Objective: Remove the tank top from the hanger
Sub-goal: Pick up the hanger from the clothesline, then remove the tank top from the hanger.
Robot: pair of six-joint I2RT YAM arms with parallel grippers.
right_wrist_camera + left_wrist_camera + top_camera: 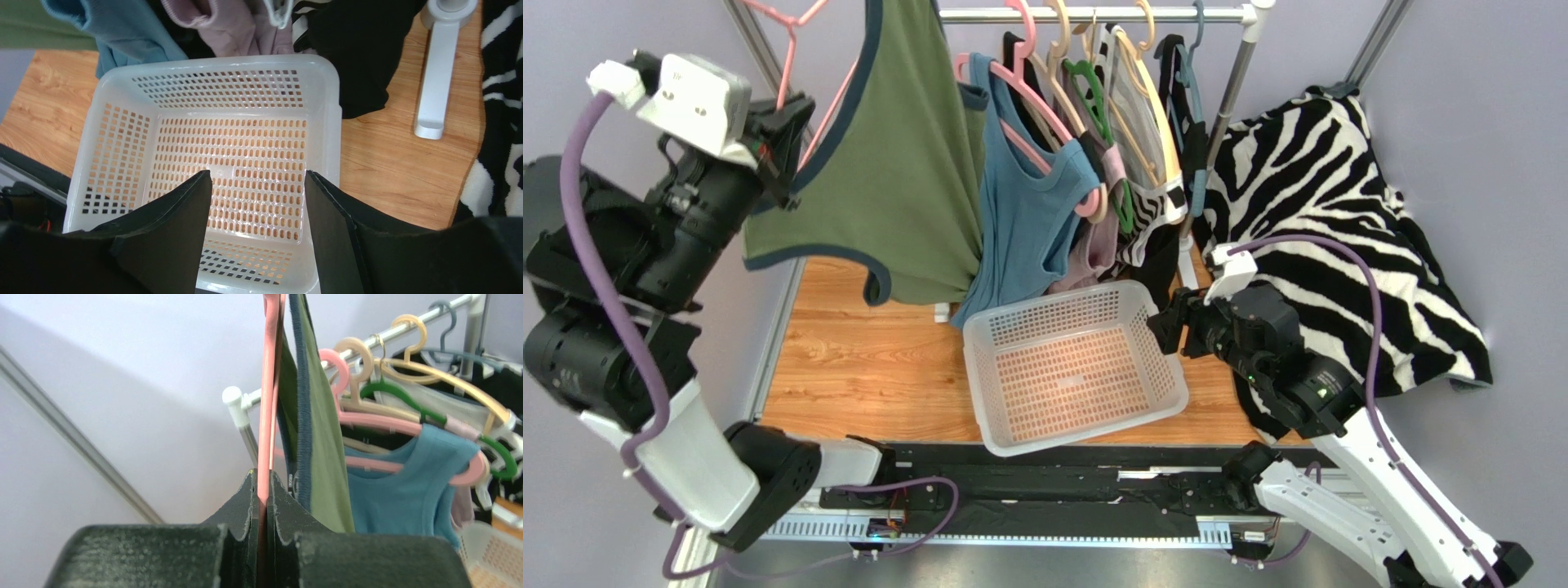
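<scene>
The green tank top (897,159) with dark blue trim hangs from a pink hanger (784,49) at the upper left, pulled away from the rail. My left gripper (783,132) is shut on the hanger's sloping pink shoulder arm. In the left wrist view the hanger (268,386) runs straight up out of the closed gripper (263,478), with the tank top (322,447) just to its right. My right gripper (1161,328) is open and holds nothing, at the right rim of the white basket (1063,303). In the right wrist view the gripper (258,177) hovers over the basket (215,63).
A clothes rail (1100,15) at the back carries several hangers with a blue tank top (1032,202) and other garments. Its white post (437,79) stands on the wooden table (854,355). A zebra-striped cloth (1333,208) drapes at the right.
</scene>
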